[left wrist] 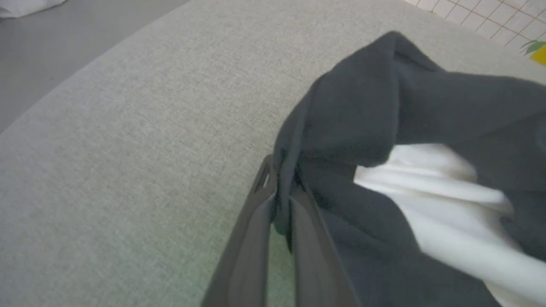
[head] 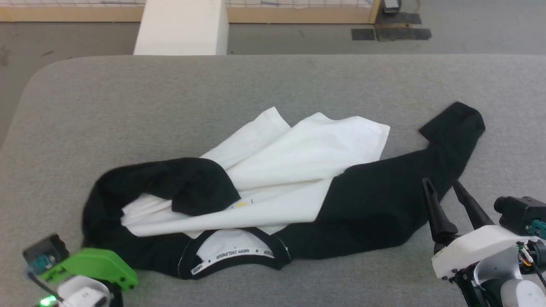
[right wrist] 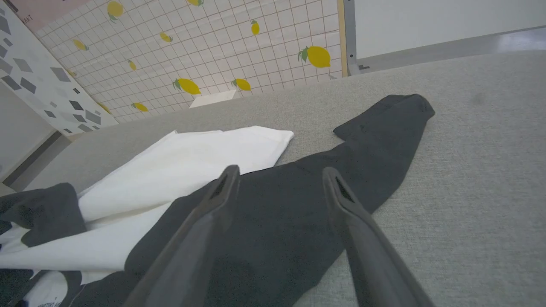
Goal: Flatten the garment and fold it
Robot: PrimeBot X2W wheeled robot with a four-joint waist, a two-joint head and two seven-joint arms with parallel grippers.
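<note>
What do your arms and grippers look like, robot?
The right gripper has two long, dark, pointed fingers on a white shell, beside a black camera box and thin coloured wires. The left gripper has the same dark fingers, plus a bright green cover and a glowing green light.

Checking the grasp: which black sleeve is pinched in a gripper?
The bunched left sleeve, pinched by the left gripper; the right sleeve lies stretched out, ungripped.
</note>
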